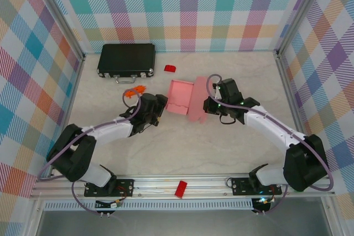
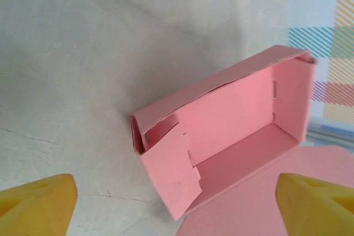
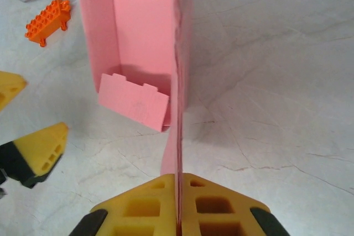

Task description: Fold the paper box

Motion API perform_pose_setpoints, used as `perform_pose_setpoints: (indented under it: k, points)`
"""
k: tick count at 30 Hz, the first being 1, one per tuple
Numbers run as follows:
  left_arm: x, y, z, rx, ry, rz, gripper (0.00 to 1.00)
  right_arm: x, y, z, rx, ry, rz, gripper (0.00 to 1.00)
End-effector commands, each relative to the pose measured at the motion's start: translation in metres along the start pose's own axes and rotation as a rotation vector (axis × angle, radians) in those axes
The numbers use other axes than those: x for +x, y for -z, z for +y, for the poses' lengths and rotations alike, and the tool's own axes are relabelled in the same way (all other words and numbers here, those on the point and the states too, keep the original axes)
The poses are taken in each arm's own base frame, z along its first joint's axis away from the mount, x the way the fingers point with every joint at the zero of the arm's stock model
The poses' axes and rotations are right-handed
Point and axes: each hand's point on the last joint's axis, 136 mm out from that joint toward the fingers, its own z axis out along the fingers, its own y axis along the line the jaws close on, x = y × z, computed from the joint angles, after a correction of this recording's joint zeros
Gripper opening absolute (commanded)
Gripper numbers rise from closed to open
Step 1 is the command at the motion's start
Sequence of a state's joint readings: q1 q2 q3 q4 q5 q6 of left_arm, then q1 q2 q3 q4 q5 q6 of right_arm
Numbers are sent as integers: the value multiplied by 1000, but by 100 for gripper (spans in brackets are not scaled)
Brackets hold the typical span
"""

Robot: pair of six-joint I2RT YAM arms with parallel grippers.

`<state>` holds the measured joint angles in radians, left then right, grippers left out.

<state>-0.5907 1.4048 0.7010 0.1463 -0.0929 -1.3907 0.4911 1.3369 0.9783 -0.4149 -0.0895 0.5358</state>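
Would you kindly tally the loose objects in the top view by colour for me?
Pink: 1, paper box
Black: 1, hard case
Red: 2, far block and near block
Orange: 1, toy brick
Total: 5

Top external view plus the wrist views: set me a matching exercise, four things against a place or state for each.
Things:
1. left gripper
2. right gripper
3. black case
4. orange brick

Places or states:
A. lying at the far left
B. shut on a flap of the paper box
C. open, beside the box
D. between the case and the left arm

Pairs: 1-C, 2-B, 3-A, 4-D
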Motion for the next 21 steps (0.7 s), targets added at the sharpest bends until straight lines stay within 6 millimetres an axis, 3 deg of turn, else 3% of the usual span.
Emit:
perform_pose_setpoints:
  k: [1,5,8,11,14,21]
  points:
    - [-12,27,-12,42,-123,-72,94,9,14,-12,69,45,75,9]
    - [-30,46,-22,26,-307,-165,94,8,23,-7,42,74,132,9]
    - [-27,43,-37,13,-564,-146,91,7,29,0,8,108,185,10]
    - [-19,31,-35,-67,-788,-76,90,8,30,9,-27,145,251,10]
    - [1,17,-35,-29,-940,46,92,8,28,15,-53,181,298,10]
    - [3,-21,-15,-61,-954,199,89,-1,18,13,-28,234,345,11]
